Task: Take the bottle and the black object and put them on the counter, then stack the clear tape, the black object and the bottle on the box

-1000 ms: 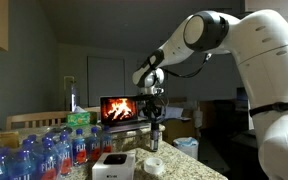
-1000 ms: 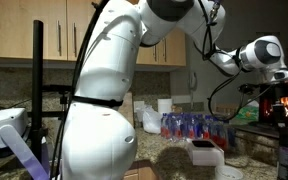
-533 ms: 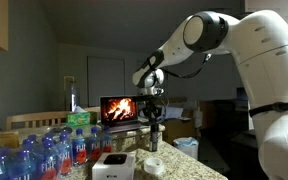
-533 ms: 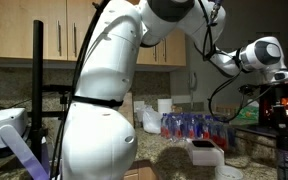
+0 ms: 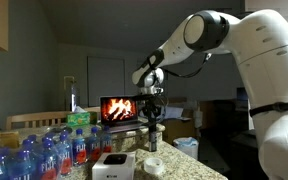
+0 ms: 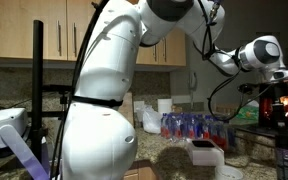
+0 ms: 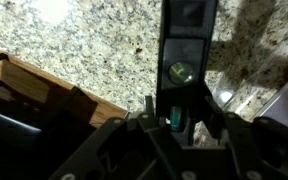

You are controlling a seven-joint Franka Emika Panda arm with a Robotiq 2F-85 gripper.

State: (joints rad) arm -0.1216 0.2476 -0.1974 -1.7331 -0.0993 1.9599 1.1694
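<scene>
My gripper (image 5: 154, 120) hangs over the granite counter (image 5: 184, 160) and is shut on the slim black object (image 5: 154, 137), which stands upright just right of the white box (image 5: 112, 166). The clear tape (image 5: 154, 166) lies on the counter in front of the black object. In the wrist view the black object (image 7: 180, 55) sits between my fingers (image 7: 179, 108), seen from above. An exterior view also shows the black object (image 6: 287, 156) and the box (image 6: 206, 154). I can make out the black object in every view.
Several water bottles with blue and red labels (image 5: 44, 150) stand left of the box. A screen showing a fire (image 5: 122, 108) is behind. Wooden furniture (image 7: 34, 95) lies beyond the counter edge.
</scene>
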